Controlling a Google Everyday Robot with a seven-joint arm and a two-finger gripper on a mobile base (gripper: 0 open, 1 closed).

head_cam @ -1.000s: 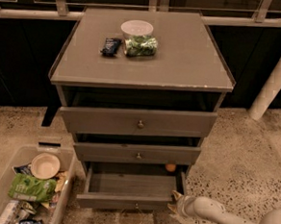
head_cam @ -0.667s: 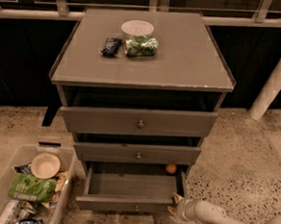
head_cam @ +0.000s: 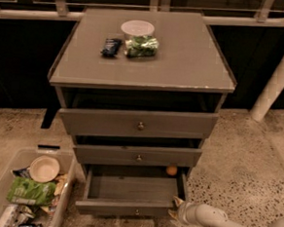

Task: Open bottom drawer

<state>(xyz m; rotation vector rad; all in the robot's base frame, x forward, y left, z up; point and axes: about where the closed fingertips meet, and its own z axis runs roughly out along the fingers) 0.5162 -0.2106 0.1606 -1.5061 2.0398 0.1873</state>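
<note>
The bottom drawer (head_cam: 128,207) of the grey cabinet is pulled out, its shallow grey interior showing, with a small knob at the centre of its narrow front. My gripper (head_cam: 176,209) is at the drawer's right front corner, on the end of the pale arm that comes in from the lower right. Above it are the mid-sized drawer front (head_cam: 138,157) and the tallest drawer front (head_cam: 139,125), both pulled out a little.
A small orange thing (head_cam: 171,170) lies inside the bottom drawer at its back right. On the cabinet top (head_cam: 184,64) are a clear tub of greens (head_cam: 138,39) and a dark packet (head_cam: 110,47). A clear bin (head_cam: 27,190) of snacks stands on the floor at left. A white post (head_cam: 281,71) is at right.
The drawer stands out slightly further than before. My gripper and arm have shifted slightly outward with the drawer's right front corner.
</note>
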